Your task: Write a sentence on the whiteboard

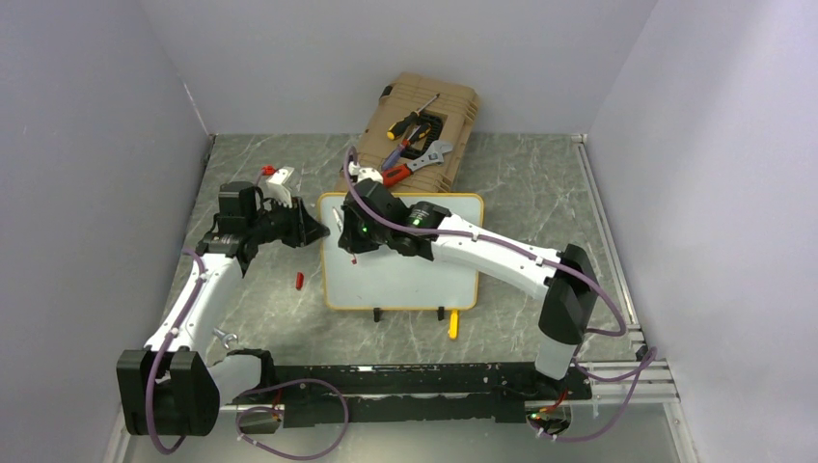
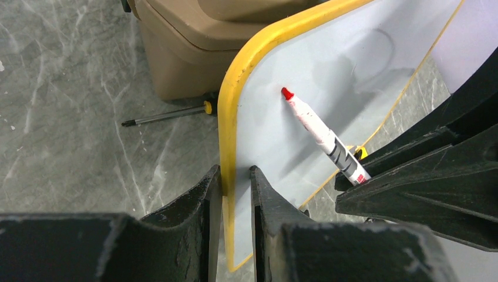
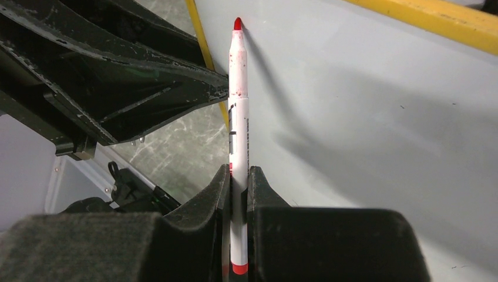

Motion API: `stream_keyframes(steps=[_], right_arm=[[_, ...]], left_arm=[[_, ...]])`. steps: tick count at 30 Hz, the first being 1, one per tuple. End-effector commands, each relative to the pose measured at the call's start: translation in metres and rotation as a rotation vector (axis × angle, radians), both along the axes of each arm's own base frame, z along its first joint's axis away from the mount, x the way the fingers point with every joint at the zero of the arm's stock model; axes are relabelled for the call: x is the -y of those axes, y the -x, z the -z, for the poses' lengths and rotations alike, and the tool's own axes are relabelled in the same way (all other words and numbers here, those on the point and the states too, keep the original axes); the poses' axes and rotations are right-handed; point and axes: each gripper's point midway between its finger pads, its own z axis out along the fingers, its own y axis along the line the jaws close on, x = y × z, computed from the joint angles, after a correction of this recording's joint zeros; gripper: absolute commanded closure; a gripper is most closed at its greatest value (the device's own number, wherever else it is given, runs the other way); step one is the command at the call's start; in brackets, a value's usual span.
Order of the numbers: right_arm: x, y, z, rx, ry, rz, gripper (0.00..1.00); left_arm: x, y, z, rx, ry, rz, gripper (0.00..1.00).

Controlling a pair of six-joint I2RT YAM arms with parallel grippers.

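Right hand [image 3: 237, 176] pinched the red marker [image 3: 238, 88], long axis toward 12 o'clock in its own view, tip touching the blank whiteboard [image 1: 415, 275] near its 10 o'clock corner. Left hand [image 2: 235, 176], pressed together on the board's 9 o'clock edge, steadied it at the middle of the desk [image 1: 540, 183].

Rear overhead camera surveys the whole bench [image 1: 540, 193]; both wrist cameras, close in, share whiteboard [image 2: 264, 135] and marker [image 3: 238, 88].
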Motion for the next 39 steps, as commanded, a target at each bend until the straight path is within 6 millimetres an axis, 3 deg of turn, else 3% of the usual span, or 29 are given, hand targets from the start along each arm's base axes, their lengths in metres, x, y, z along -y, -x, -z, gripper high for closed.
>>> stream_keyframes(steps=[1,28,39], right_arm=[[-0.003,-0.002,-0.008,-0.008,-0.026,0.007,1.0],[0.009,0.021,0.024,-0.11,0.004,-0.012,1.0],[0.0,0.022,-0.017,0.023,-0.1,-0.053,1.0]], left_arm=[[0.008,0.006,-0.01,0.035,0.002,0.05,1.0],[0.008,0.005,-0.011,0.038,-0.003,0.043,1.0],[0.007,0.005,-0.009,0.032,-0.009,0.036,1.0]])
